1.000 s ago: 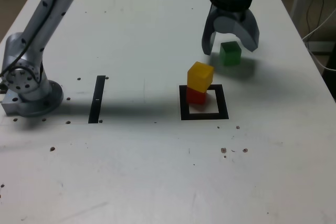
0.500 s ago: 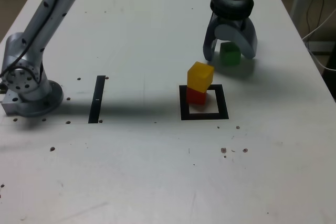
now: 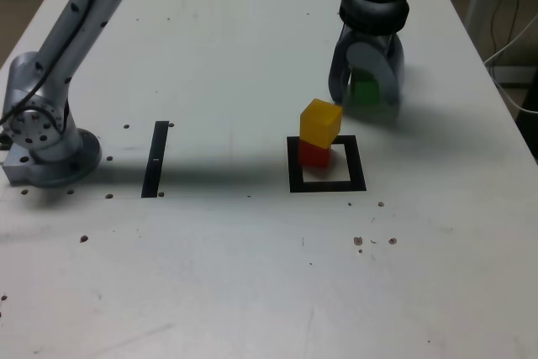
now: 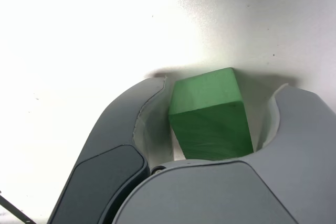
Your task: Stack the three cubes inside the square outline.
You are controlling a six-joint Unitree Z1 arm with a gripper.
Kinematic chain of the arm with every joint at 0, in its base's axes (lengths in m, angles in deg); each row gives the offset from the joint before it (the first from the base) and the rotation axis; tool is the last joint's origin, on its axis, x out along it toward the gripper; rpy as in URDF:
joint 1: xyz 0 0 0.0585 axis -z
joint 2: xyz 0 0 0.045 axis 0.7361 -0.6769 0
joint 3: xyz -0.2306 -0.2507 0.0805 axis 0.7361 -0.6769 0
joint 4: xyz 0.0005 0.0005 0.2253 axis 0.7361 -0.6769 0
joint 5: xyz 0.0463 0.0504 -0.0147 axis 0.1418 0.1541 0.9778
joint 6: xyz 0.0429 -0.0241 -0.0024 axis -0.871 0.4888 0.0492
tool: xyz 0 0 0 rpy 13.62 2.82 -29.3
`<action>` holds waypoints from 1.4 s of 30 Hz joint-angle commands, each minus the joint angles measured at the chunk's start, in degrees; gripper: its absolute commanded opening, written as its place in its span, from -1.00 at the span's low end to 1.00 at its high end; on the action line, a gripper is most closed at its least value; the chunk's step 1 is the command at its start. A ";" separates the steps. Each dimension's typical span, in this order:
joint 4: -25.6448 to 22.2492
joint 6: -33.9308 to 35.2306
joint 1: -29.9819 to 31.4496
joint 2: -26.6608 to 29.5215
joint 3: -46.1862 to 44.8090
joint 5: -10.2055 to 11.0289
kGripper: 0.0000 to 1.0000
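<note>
Evidently grasping: the gripper [image 4: 224, 83] stands parted around the green cube [image 4: 212, 129], at the exterior view's one o'clock from the black square outline [image 3: 357, 166]; next, clamp evenly.

Tabletop [image 3: 227, 266]: showing grey and uneven in the exterior view, a soft dark band of shadow running from the arm base [image 3: 52, 157] toward the black outline [image 3: 326, 187].
Gripper [image 3: 366, 94]: looking smeared at its fingers in the exterior view, a blurry shadow spreading beside it.
Wrist view: glaring white over much of the surface, dimming to grey near the green block [image 4: 210, 116].
</note>
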State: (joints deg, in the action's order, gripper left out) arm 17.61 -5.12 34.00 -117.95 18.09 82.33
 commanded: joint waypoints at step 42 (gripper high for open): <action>-17.68 5.99 15.33 20.04 -1.18 -4.72 -0.66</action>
State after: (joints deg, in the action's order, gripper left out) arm -0.36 0.24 48.65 -98.22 17.31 77.11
